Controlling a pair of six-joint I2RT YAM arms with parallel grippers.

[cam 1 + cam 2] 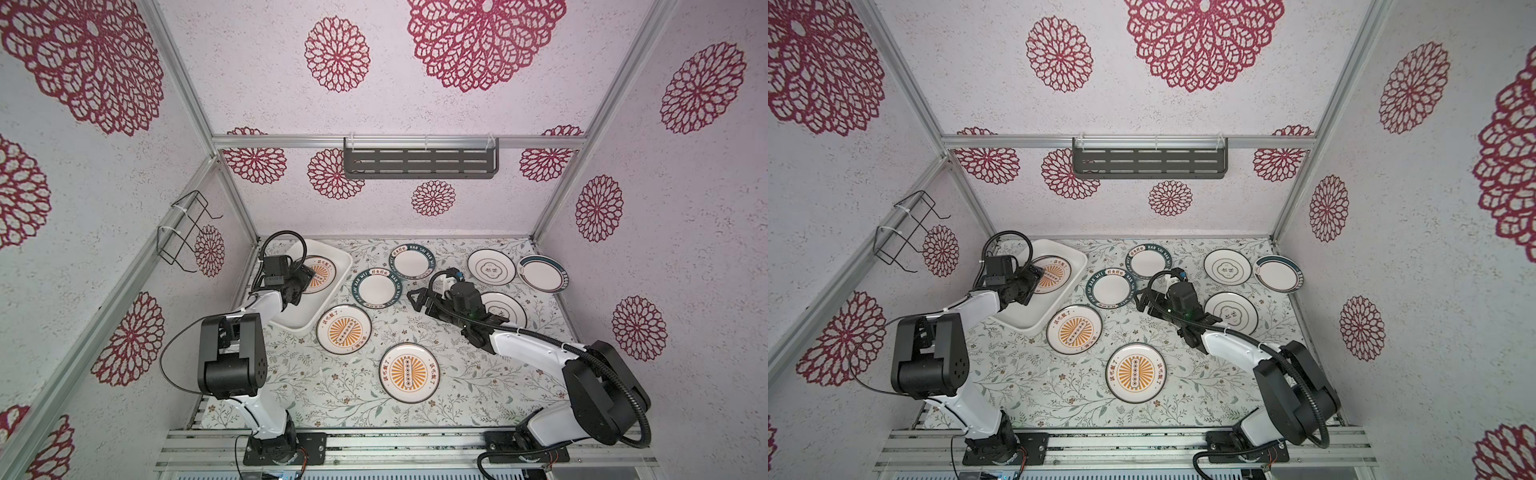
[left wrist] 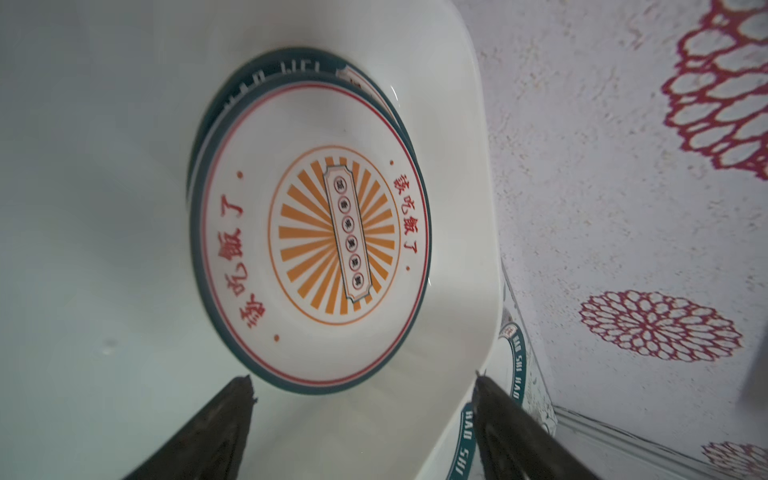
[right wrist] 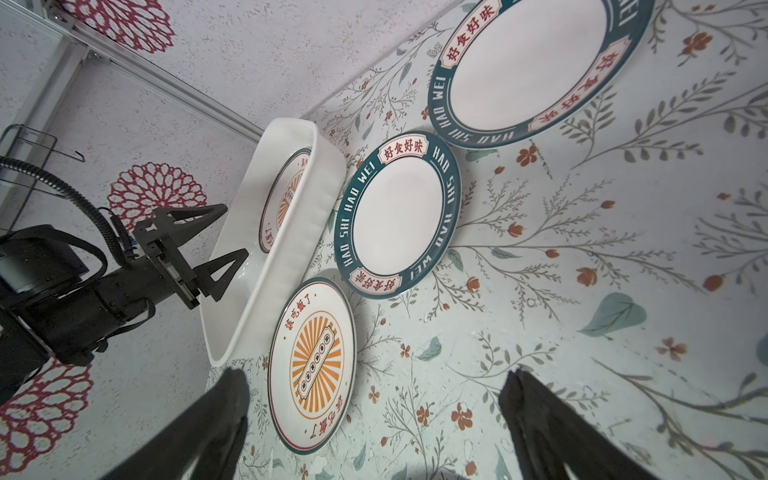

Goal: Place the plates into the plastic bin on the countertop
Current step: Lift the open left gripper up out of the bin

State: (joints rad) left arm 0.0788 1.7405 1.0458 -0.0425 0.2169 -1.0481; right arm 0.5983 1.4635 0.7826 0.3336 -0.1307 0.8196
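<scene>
The white plastic bin [image 1: 348, 266] [image 2: 457, 124] stands at the back left of the countertop [image 1: 457, 374]. Inside it a sunburst plate [image 2: 316, 232] [image 1: 322, 274] lies on a teal-rimmed plate [image 2: 232, 91]. My left gripper [image 2: 363, 376] [image 1: 303, 278] hovers open over the bin, just clear of the sunburst plate's edge and holding nothing. My right gripper [image 3: 376, 374] [image 1: 415, 302] is open and empty above the countertop, beside a teal-rimmed plate [image 1: 377, 289] [image 3: 397, 214]. Several more plates lie flat on the countertop, among them sunburst ones [image 1: 343, 329] [image 1: 409, 372] and a ringed one [image 1: 491, 267].
A dark slotted shelf [image 1: 419, 162] hangs on the back wall and a black wire rack [image 1: 187, 232] on the left wall. Another teal-rimmed plate [image 1: 542, 274] sits near the right wall. A ringed plate [image 1: 505, 309] lies partly under my right arm.
</scene>
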